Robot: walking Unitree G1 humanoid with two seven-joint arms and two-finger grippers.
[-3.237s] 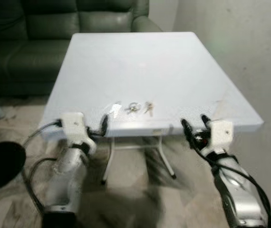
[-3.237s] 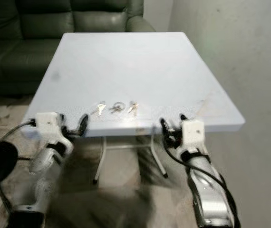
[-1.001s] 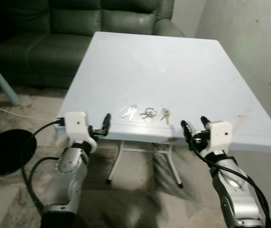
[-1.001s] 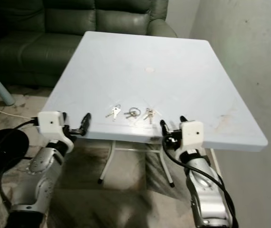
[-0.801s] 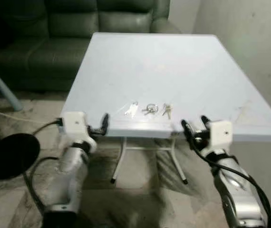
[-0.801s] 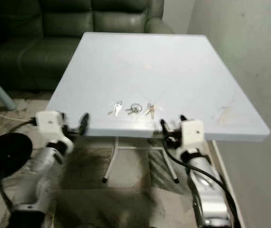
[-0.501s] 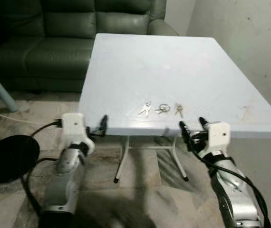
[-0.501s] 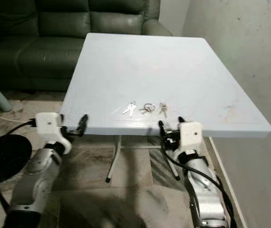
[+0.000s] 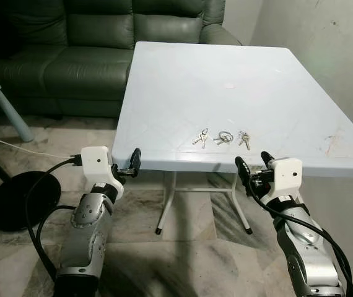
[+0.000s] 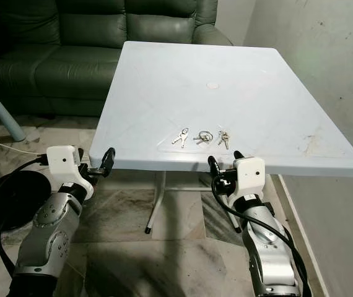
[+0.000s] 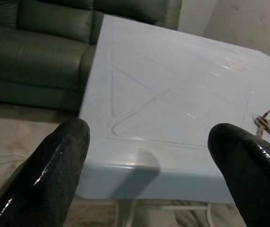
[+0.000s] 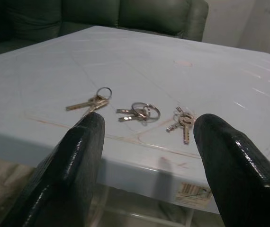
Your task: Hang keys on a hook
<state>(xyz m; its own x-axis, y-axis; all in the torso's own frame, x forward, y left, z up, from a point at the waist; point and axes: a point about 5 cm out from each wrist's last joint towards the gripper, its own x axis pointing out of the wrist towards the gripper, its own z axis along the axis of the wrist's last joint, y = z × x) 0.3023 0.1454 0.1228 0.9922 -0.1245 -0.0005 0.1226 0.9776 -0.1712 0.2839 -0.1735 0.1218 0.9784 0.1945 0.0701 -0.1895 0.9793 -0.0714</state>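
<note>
Three key sets (image 9: 223, 137) lying mid-frame on tabletop (image 9: 183, 74): light, rigid, slippery; pinching ring likely best. Right gripper (image 9: 251, 164) and left gripper (image 11: 149, 175) hovering, fingers spread wide, holding nothing.

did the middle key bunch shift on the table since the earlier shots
No. The middle key bunch sits between the other two bunches near the table's front edge, as before. The whole picture has shifted because the camera moved.
</note>
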